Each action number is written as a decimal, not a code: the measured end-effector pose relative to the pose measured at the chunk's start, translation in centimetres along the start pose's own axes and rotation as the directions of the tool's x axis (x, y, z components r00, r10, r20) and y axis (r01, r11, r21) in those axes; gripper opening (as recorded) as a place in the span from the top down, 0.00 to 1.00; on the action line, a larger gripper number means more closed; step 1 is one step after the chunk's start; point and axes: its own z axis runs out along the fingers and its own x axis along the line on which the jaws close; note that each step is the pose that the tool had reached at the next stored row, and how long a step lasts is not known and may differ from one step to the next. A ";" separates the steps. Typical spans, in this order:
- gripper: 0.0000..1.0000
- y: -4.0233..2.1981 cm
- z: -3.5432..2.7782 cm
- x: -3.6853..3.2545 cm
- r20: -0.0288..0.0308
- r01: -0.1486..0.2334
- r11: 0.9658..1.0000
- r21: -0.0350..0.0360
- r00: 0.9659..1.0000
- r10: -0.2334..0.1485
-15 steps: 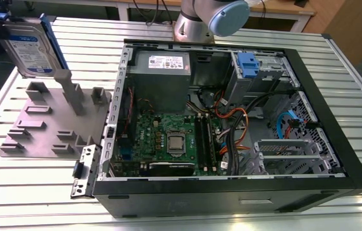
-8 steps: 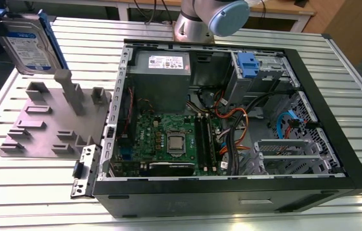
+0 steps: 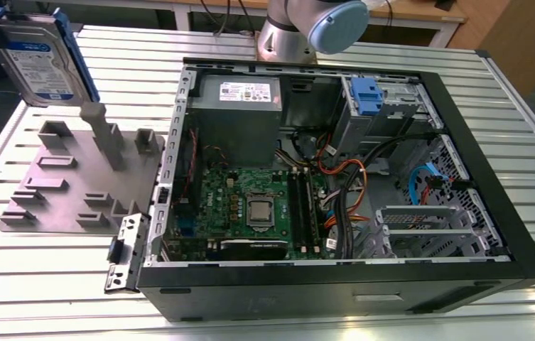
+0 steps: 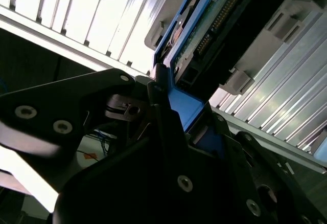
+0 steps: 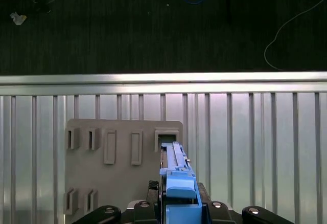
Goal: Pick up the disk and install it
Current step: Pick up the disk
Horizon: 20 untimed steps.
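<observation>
Now held: disk (image 3: pixel 38 60) clamped on edge in the pincer (image 5: pixel 179 207), jaws closed on its blue rail (image 4: pixel 185 107), nothing else in the grip.
Disk place: up in the air at the exterior view's left, label face showing, above the grey plate (image 3: pixel 59 202) on the desk (image 3: pixel 523 142), well apart from the case (image 3: pixel 343 284).
Below the disk: open slot (image 5: pixel 164 138) in the plate, seen in the first wrist view; tall post (image 3: pixel 106 138) near the lower corner in the exterior view.
Risk, slip: grip seemingly on the plastic rail rather than the metal body; flexing or sliding under a quick swing, ending in a tilted or dropped disk.
Risk, snag: lower corner catching the post or a slot wall with sideways travel at too low a height.
Risk, case wall: knocking the black rim when crossing inward, with so much disk hanging below the pincer.
Risk, cables: orange and black cables (image 3: pixel 343 181) lying loose between the board (image 3: pixel 248 206) and the likely bay (image 3: pixel 400 103); easy to hook or pinch on the way in.
Risk, misfit: square meeting of rail and bay guides needed; a small tilt likely to jam halfway or stress the connector (image 4: pixel 219 19).
Unclear: depth of the rail between the jaws; hard to tell from both wrist views.
</observation>
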 end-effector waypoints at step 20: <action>0.63 0.00 -1.20 0.01 0.000 0.001 1.000 0.000 1.000 -0.001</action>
